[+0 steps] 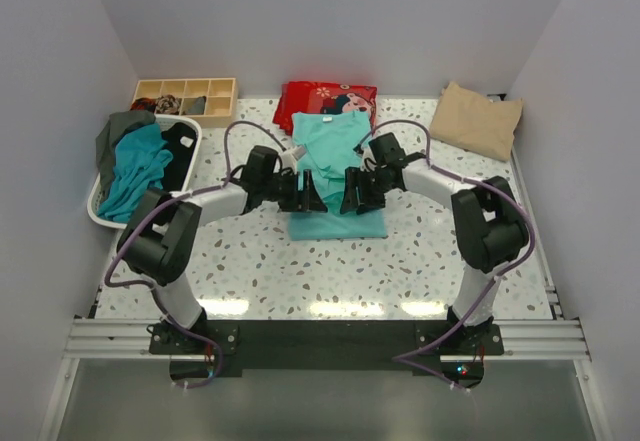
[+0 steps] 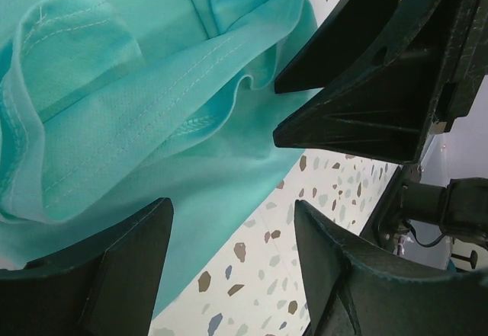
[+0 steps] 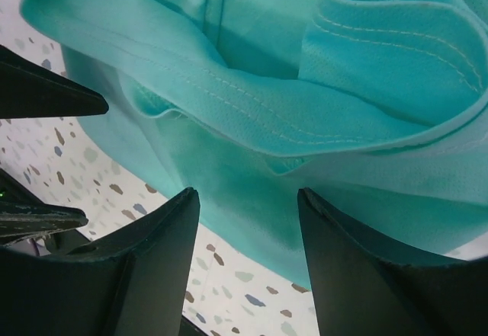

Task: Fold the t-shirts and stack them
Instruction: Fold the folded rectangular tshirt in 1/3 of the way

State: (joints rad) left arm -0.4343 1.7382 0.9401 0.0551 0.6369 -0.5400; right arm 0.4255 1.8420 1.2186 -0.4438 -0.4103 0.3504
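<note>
A light turquoise t-shirt (image 1: 335,161) lies partly folded mid-table, its lower part flat and its upper part bunched in loose folds (image 2: 137,107) (image 3: 305,84). My left gripper (image 1: 311,194) and right gripper (image 1: 352,194) face each other over the shirt's lower half, close together. The left gripper (image 2: 232,225) is open, with only the shirt's edge and bare table showing between its fingers. The right gripper (image 3: 248,206) is open too, just above the cloth and holding nothing. A folded beige t-shirt (image 1: 478,119) sits at the back right. Teal (image 1: 135,171), black (image 1: 182,153) and grey-green (image 1: 118,133) t-shirts fill a white basket (image 1: 100,213).
A red printed cushion (image 1: 326,97) lies just behind the turquoise shirt. A wooden compartment box (image 1: 185,99) stands at the back left behind the basket. White walls close in the speckled table (image 1: 330,271) on three sides.
</note>
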